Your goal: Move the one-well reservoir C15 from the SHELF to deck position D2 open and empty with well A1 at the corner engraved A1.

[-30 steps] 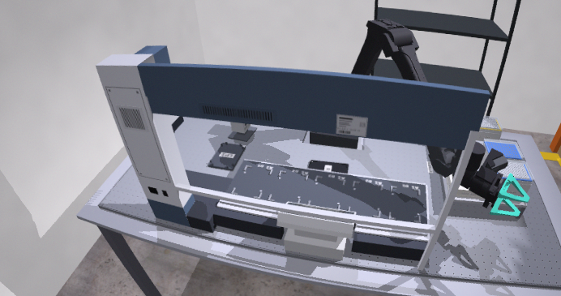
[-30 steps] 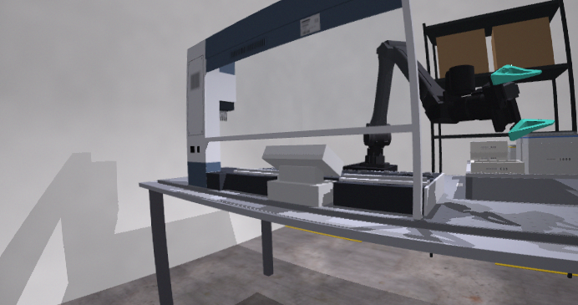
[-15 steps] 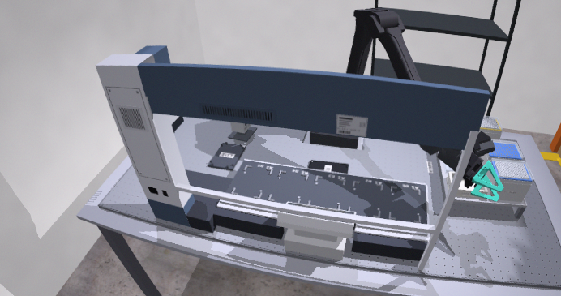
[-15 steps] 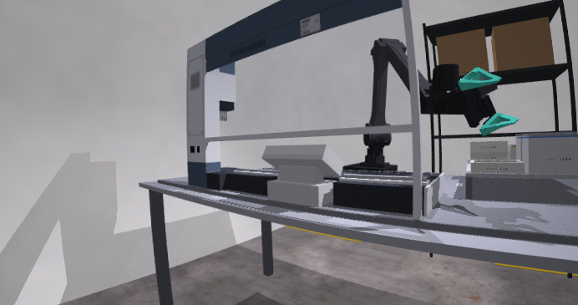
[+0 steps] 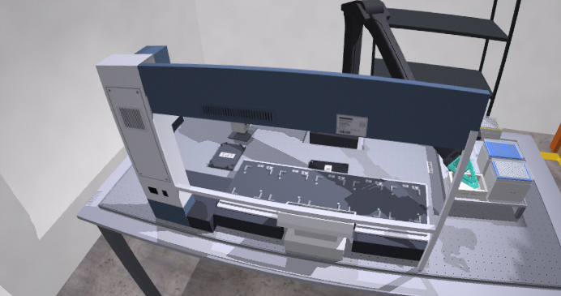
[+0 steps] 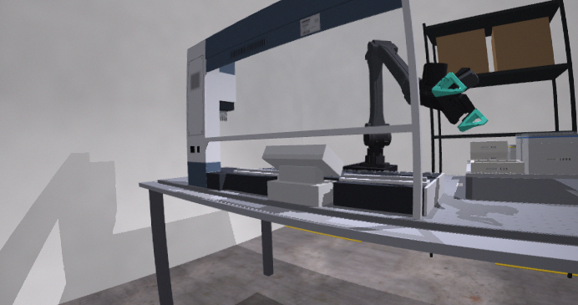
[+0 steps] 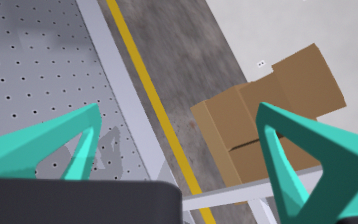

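Observation:
My gripper [image 6: 461, 102] is open and empty, with its teal fingers wide apart. It hangs in the air just right of the liquid handler's front post, tilted downward above the SHELF's near end. In the top view the gripper [image 5: 464, 170] shows partly behind that post, over a low white open tray [image 5: 470, 187] on the SHELF, which may be the reservoir; I cannot read its label. The deck [image 5: 328, 190] with its row of corner brackets lies empty under the blue gantry. The wrist view shows the fingers over the table edge, the floor, cardboard boxes and the wall.
Blue-topped boxes [image 5: 510, 171] [image 5: 503, 150] and a further rack [image 5: 490, 123] stand on the SHELF beside the tray. The gantry beam [image 5: 316, 97] and its thin front post [image 5: 450, 207] stand close to the gripper. A black storage rack with cardboard boxes [image 6: 497, 48] is behind.

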Motion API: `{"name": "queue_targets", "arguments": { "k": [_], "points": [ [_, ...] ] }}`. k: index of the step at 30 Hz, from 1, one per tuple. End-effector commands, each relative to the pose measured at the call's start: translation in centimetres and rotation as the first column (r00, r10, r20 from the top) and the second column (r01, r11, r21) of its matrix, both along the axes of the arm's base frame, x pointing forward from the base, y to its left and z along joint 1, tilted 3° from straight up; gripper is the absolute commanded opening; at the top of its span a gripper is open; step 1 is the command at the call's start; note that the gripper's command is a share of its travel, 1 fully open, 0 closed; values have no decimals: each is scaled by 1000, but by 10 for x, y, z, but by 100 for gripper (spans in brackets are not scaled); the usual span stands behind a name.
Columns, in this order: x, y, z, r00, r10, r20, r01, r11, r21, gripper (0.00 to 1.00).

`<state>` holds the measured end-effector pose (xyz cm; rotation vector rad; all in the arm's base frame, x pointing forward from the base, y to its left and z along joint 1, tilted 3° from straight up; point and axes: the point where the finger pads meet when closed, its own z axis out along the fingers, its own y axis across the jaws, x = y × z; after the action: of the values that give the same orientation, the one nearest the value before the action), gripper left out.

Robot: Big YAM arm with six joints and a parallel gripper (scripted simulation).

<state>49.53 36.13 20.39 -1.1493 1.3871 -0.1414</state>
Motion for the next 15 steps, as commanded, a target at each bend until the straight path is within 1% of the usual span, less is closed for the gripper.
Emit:
{"name": "queue_targets", "arguments": {
  "k": [1,8,15],
  "points": [
    [-9,4,23,1000,-4,-19,5,998,66,100],
    [-26,-28,20,987,-93,-130,104,992,76,100],
    [-40,-65,17,952,-189,-239,212,974,75,100]
  ]
}}
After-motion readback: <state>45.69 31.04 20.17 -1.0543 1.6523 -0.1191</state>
